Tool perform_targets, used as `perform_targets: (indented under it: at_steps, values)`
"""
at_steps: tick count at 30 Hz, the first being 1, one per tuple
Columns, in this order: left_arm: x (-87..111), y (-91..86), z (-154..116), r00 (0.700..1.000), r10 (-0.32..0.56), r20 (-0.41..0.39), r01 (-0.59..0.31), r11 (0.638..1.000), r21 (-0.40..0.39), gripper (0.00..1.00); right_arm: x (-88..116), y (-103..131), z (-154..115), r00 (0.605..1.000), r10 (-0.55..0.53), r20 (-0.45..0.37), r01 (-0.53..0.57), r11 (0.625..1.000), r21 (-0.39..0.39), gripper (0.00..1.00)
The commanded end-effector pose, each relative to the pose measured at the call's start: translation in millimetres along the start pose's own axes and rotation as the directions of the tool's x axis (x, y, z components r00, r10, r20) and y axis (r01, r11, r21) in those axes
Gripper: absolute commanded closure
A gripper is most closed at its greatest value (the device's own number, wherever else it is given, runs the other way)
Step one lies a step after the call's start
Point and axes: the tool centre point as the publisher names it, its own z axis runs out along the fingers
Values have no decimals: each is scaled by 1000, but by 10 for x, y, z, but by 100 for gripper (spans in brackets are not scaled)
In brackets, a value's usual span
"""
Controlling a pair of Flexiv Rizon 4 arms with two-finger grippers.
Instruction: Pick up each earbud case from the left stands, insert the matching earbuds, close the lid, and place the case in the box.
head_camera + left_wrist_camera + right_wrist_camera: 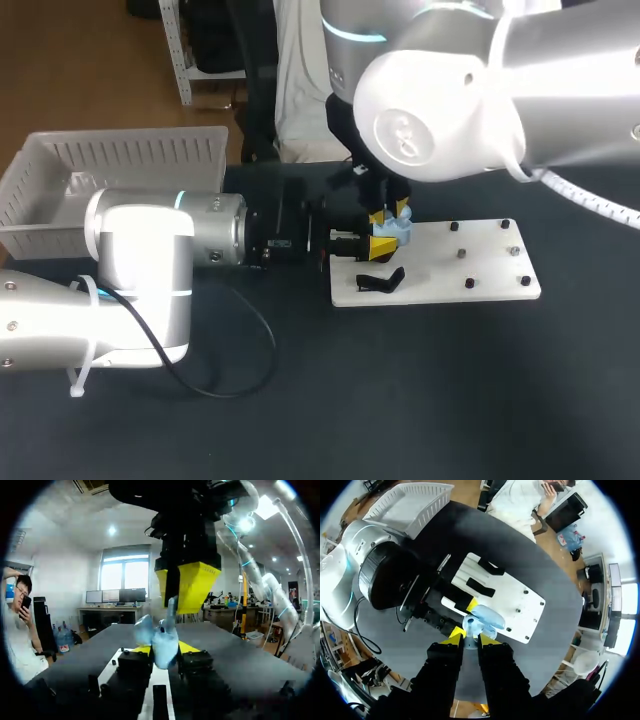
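Your left pincer [165, 649] clamps the open pale-blue earbud case [162, 639] over the white stand plate [485, 272]. Your right pincer [470, 639] hangs directly above the case; it grips a pale-blue earbud.

Pale blue earbud case [161, 642], apparently open, earbud [172, 608] above.

I see a white baseplate [490, 270] right of centre on the dark table [400, 400], with small black pegs [467, 284] dotting its right half.

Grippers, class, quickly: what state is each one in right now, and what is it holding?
Left gripper: closed on the light blue earbud case, lid open.
Right gripper: closed on a light blue earbud just above that case.
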Motion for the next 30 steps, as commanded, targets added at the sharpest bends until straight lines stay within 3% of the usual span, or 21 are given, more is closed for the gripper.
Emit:
perform_targets:
  at_steps: [1, 30]
  values:
    - [-5, 1, 4, 1000, -1, -2, 1, 1000, -1, 100, -15, 7, 7, 1000, 2, 3, -2, 1000, 2, 100]
    - [-5, 1, 4, 1000, -1, -2, 1, 1000, -1, 100, -71, -9, 63, 1000, 2, -1, -2, 1000, -4, 100]
